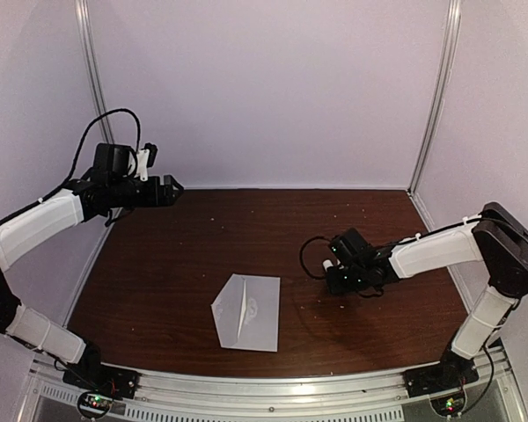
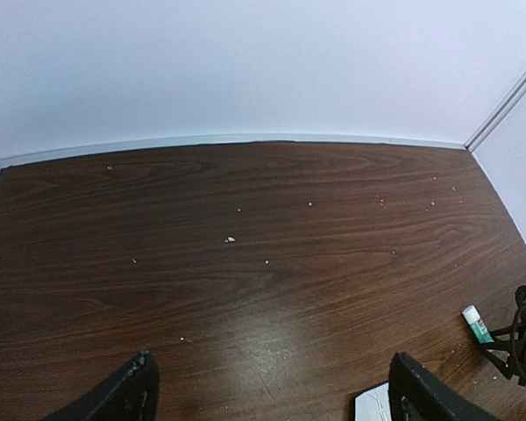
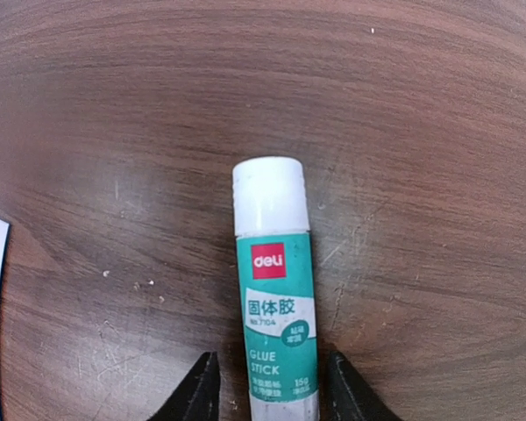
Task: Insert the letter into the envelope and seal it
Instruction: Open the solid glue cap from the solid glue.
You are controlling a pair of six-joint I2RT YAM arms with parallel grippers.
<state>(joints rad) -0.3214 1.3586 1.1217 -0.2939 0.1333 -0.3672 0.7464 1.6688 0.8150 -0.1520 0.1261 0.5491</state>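
Well, the right claw (image 3: 270, 364) stands part-spread astride the glue stick (image 3: 276, 289), not yet touching, and should pinch its barrel squarely; the envelope (image 1: 253, 315) lies flap-out left of the stick, the left claw (image 2: 272, 361) gaping farther left.

Here we are in a robot lab test cell: a dark wood-grain table (image 1: 158, 264) boxed in by plain pale wall panels (image 1: 273, 88) and bare metal corner posts (image 1: 436, 97). Along the near edge an aluminium rail (image 1: 273, 391) carries the left arm (image 1: 35, 224) and right arm (image 1: 440, 251), bases bolted down, a cable (image 1: 303, 255) looping loose, indicator lights (image 1: 95, 403) glowing.
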